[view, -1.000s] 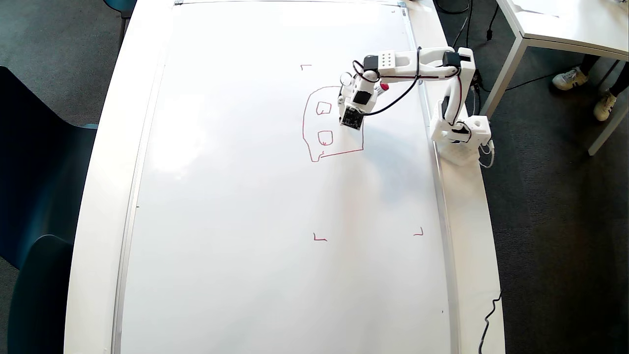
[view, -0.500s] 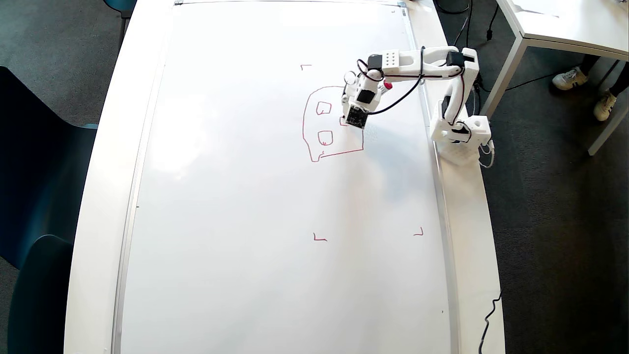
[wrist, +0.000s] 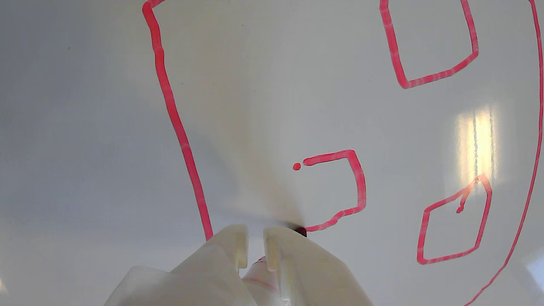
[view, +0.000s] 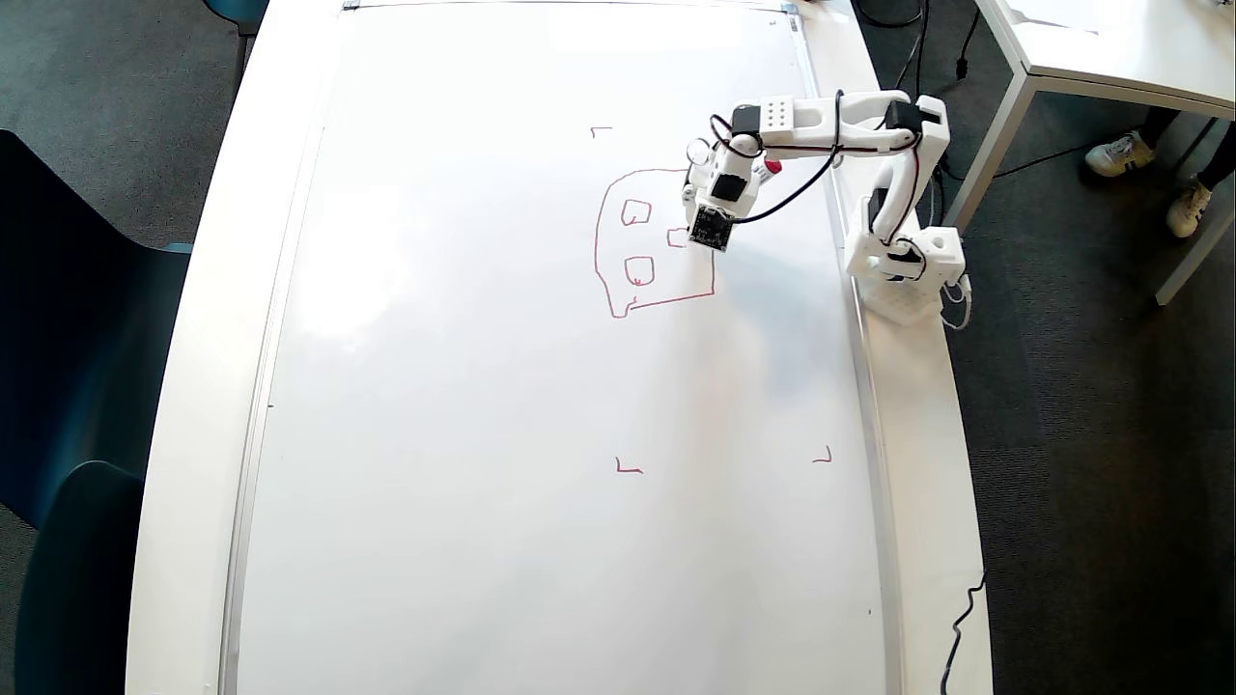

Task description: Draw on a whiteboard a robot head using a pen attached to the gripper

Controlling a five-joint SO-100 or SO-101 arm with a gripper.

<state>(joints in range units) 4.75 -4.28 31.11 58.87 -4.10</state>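
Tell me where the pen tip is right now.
In the wrist view the pen tip sits just past the gripper, touching the whiteboard at the open end of the unfinished third small square.

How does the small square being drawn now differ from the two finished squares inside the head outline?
The square in progress is open, three sides drawn; the finished squares are closed loops. It sits nearer the outline's straight side; they sit nearer the curved side. The pen tip touches it, not them. All are thin red lines.

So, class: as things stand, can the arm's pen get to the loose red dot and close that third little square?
Probably yes. The pen tip rests on the whiteboard just below the dot, with only bare board between them.
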